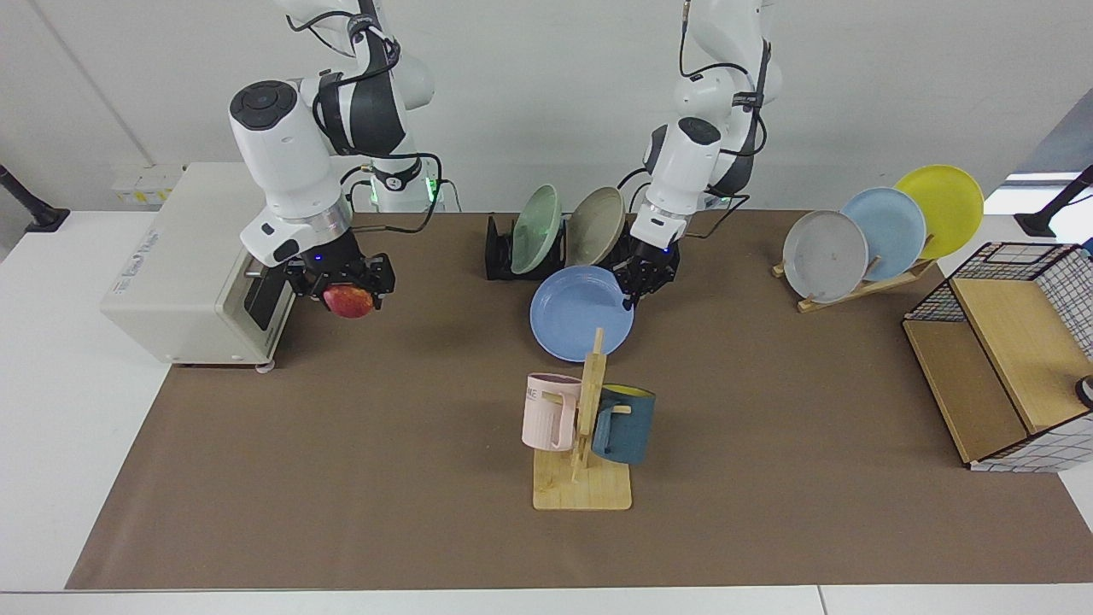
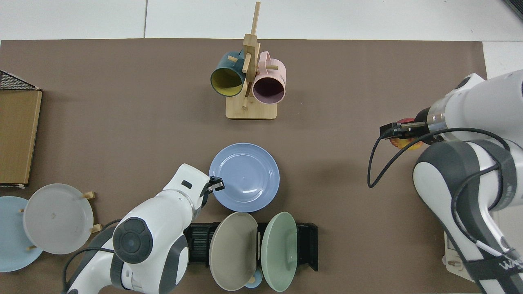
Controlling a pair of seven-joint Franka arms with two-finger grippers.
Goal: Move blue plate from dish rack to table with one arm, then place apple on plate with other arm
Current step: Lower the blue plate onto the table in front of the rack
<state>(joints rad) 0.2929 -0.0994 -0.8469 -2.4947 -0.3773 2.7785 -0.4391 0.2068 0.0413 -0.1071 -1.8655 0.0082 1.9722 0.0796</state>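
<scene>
Gripping the blue plate (image 1: 581,312) by its rim, our left pincer (image 1: 636,286) is closed on the right edge as seen in the facing view. The plate sits low over the desk (image 1: 768,427), just in front of the rack; whether it touches the brown mat we cannot quite tell. Our right pincer (image 1: 346,295) hangs above the mat beside the white oven (image 1: 184,265), fingers clamped on the apple (image 1: 347,301). In the top view the plate (image 2: 244,177) lies level between rack (image 2: 308,245) and mug stand (image 2: 250,81).

One camera faces me from across the surface (image 1: 410,512); another looks straight down. Both share my brown mat (image 2: 122,102).
</scene>
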